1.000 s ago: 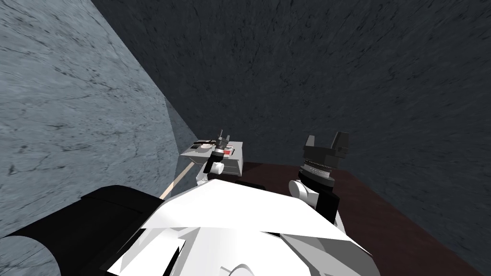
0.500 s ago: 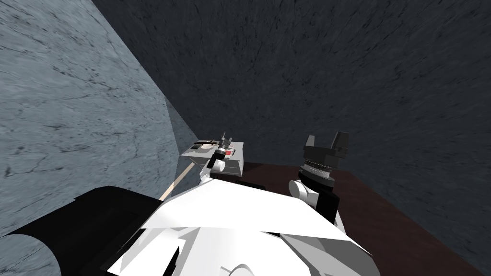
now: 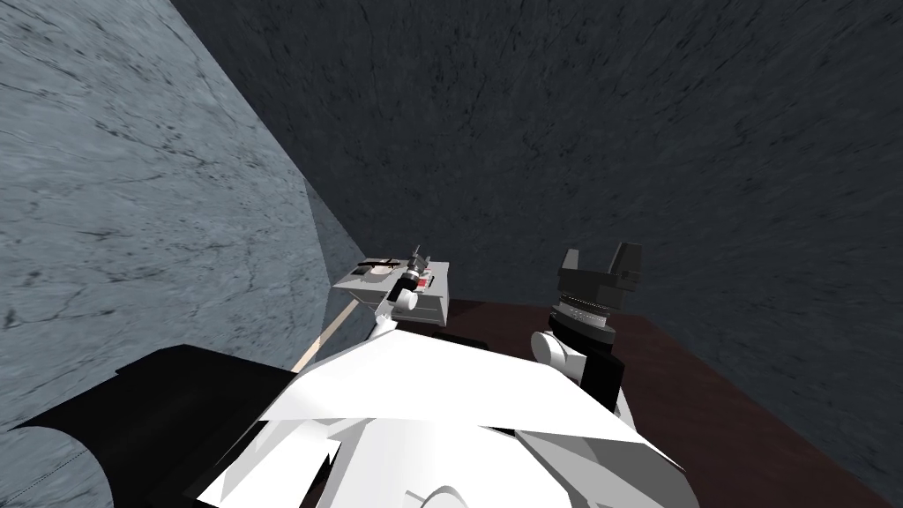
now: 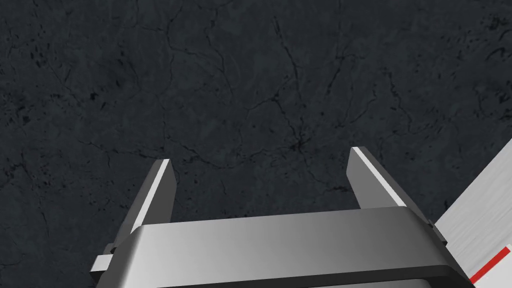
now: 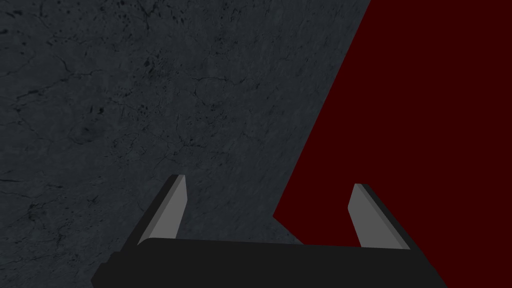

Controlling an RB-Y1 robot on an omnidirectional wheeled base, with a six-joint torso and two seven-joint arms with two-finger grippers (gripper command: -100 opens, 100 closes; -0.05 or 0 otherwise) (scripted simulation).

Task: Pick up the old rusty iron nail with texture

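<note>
You are facing a dark wall [image 3: 573,132], with a paler grey wall [image 3: 132,176] running off to the left and a dark red floor [image 3: 723,406] spreading out on the right. A small grey desk [image 3: 351,280] is standing far off, in the corner where the walls meet. Your left arm [image 3: 394,306] is reaching over the desk's near right part. The left jaws are standing wide open and gripping nothing, and they are pointing at the dark wall rather than down at the desk. A white slab with a red stripe [image 4: 482,227] is sitting just beside them. Your right arm [image 3: 582,335] is waiting near you on the right, well apart from the desk, and the right jaws are gaping just as wide and empty. On the far left of the desk top a thin dark streak [image 3: 375,262] is lying flat. I am taking it for the nail, though it is too small to be sure. I am expecting it to be light, stiff and rough rather than slippery, and lying low. Closing across the middle of its shaft is looking safest.
</note>
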